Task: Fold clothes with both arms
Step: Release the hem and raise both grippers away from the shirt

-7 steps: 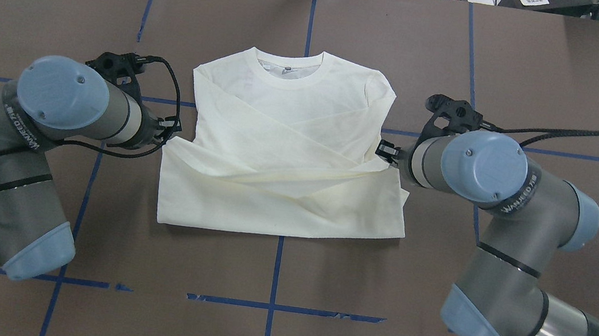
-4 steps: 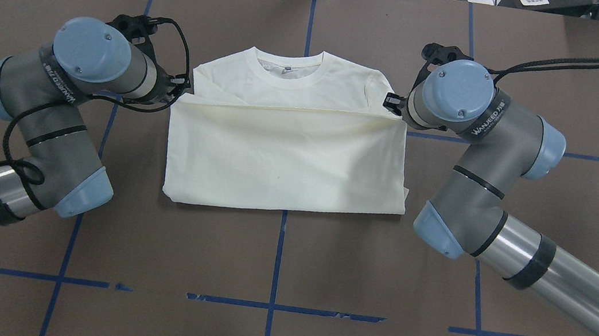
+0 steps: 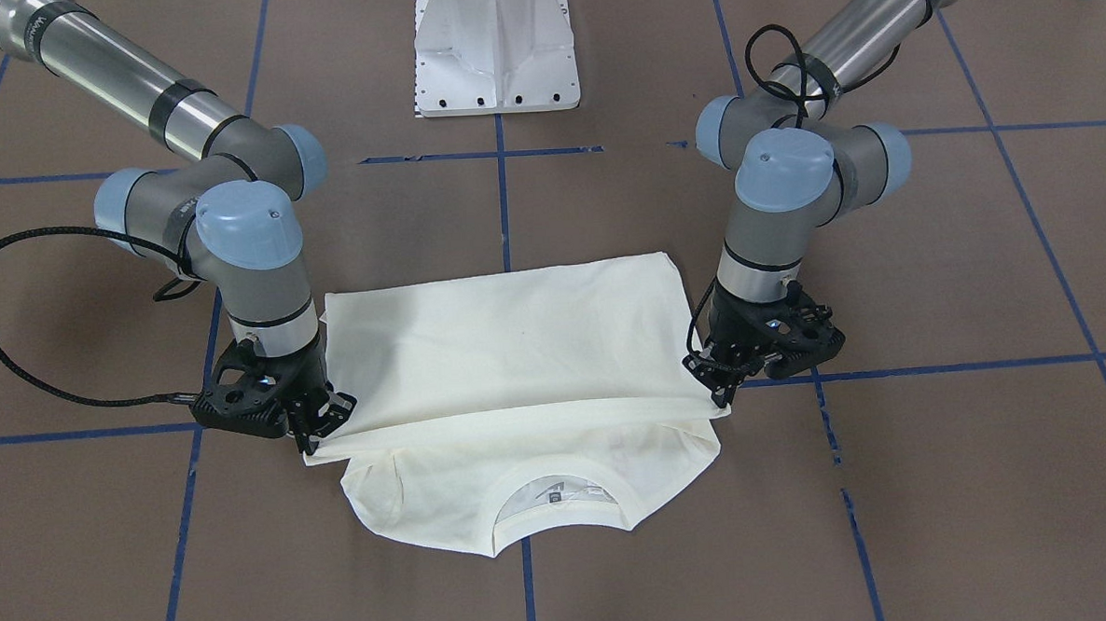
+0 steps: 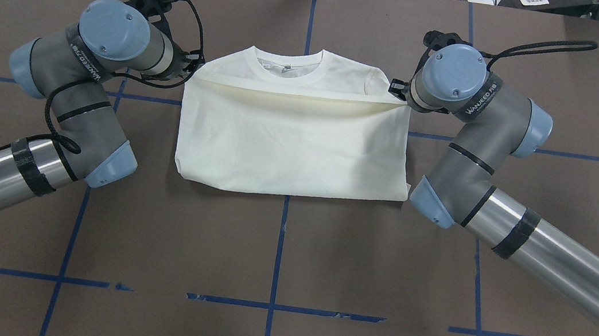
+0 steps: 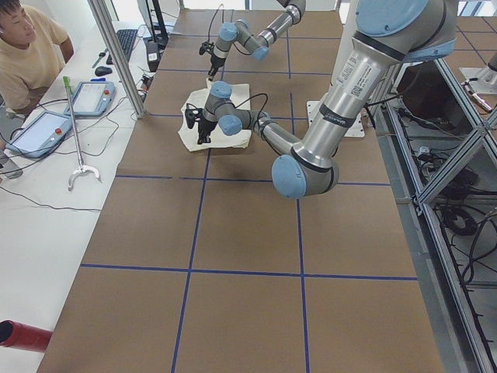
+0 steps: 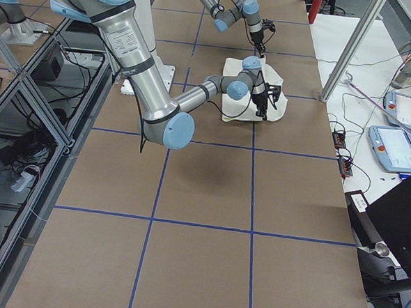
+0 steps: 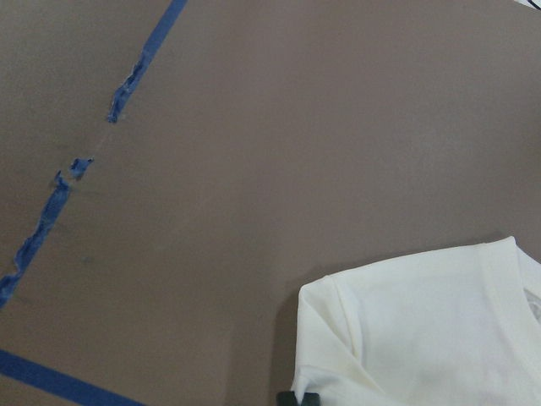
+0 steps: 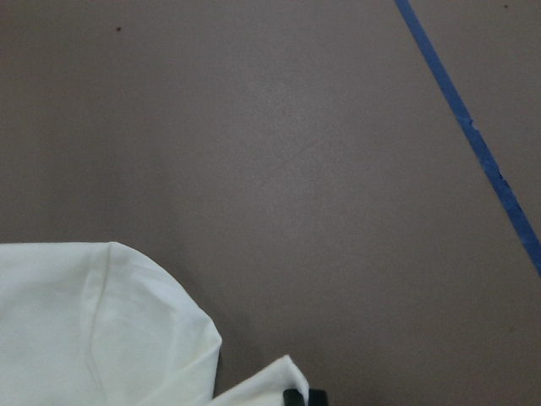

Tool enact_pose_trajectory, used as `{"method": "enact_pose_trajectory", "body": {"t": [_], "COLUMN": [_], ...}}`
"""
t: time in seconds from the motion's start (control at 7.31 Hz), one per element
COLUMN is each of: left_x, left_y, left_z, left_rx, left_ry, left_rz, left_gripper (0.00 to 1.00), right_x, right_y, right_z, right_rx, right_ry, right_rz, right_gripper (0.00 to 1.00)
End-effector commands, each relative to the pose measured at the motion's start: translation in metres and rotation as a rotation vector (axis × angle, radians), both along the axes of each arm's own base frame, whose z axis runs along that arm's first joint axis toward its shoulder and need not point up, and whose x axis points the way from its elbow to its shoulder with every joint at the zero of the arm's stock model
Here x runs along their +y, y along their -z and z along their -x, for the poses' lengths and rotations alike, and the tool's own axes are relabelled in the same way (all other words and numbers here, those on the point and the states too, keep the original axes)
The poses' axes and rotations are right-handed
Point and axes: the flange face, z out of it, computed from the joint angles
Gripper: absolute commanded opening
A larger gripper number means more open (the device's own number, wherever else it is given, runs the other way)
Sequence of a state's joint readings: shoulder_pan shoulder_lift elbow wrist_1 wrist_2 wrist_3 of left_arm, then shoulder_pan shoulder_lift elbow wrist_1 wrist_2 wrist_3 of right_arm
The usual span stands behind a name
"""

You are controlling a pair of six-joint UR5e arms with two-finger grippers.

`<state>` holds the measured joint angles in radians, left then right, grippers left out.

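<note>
The cream-white T-shirt [image 4: 292, 138] lies front up on the brown table. Its lower half is folded over towards the collar [image 4: 290, 65]. My left gripper [image 4: 193, 64] is shut on the left corner of the raised hem. My right gripper [image 4: 398, 91] is shut on the right corner. In the front-facing view the hem hangs between the left gripper [image 3: 720, 392] and the right gripper [image 3: 320, 428], just above the shoulders, with the collar [image 3: 552, 497] uncovered. The wrist views show mostly bare table beside the shirt's shoulders [image 7: 423, 330] [image 8: 93, 321].
Blue tape lines [image 4: 280, 246] cross the brown table. The white pedestal base [image 3: 495, 42] stands at the robot's side. In the exterior left view an operator [image 5: 27, 47] sits beside the table with tablets [image 5: 93, 97].
Both grippers have carried the hem away from the robot, from mid-shirt up to the shoulders. The fold has flattened and the near edge has drawn back.
</note>
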<state>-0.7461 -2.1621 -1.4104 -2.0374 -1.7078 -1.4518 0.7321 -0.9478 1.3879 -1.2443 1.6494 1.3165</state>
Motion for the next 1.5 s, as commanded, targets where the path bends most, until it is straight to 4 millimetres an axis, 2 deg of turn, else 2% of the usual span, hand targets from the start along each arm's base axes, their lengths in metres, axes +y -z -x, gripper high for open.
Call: {"method": "enact_pose_trajectory", "body": {"t": [0.0,0.14,0.27,0.41,0.55,0.68,0.82,0.96,1.09,1.23,1.37], "left_x": [-0.007,-0.008,-0.016,-0.016,-0.016,-0.016,-0.016,-0.006,0.001,0.005,0.012], "left_y": [-0.013,-0.011,-0.007,-0.007,-0.007,-0.001,0.012,0.034,0.028,0.033,0.031], "left_z": [-0.003,-0.002,0.007,0.006,0.007,0.007,0.016,0.031,0.038,0.042,0.047], "left_rx": [-0.012,-0.012,-0.020,-0.021,-0.020,-0.015,0.008,0.049,0.052,0.062,0.065], "left_ry": [0.014,0.014,0.015,0.012,0.011,0.011,0.017,0.021,0.020,0.020,0.020], "left_rz": [-0.003,-0.006,-0.026,-0.028,-0.030,-0.035,-0.053,-0.085,-0.086,-0.097,-0.100], "left_gripper": [0.00,0.00,0.00,0.17,0.45,0.50,0.50,0.50,0.52,0.54,0.54], "right_x": [-0.009,-0.015,-0.028,-0.027,-0.027,-0.022,-0.010,0.030,0.077,0.123,0.158], "right_y": [0.007,0.010,0.025,0.018,0.014,0.038,0.049,0.044,0.027,0.021,0.005], "right_z": [0.008,0.013,0.022,0.022,0.021,0.018,-0.002,-0.040,-0.073,-0.078,-0.063], "right_rx": [-0.007,0.001,0.000,0.009,0.010,-0.030,-0.061,-0.122,-0.169,-0.208,-0.230], "right_ry": [-0.004,-0.005,-0.011,-0.009,-0.008,-0.003,-0.006,0.020,0.063,0.069,0.050], "right_rz": [-0.009,-0.011,-0.012,-0.006,-0.006,-0.029,-0.055,-0.063,-0.042,-0.004,0.072], "right_gripper": [0.00,0.00,0.00,0.00,0.24,0.32,0.48,0.53,0.65,0.82,0.82]}}
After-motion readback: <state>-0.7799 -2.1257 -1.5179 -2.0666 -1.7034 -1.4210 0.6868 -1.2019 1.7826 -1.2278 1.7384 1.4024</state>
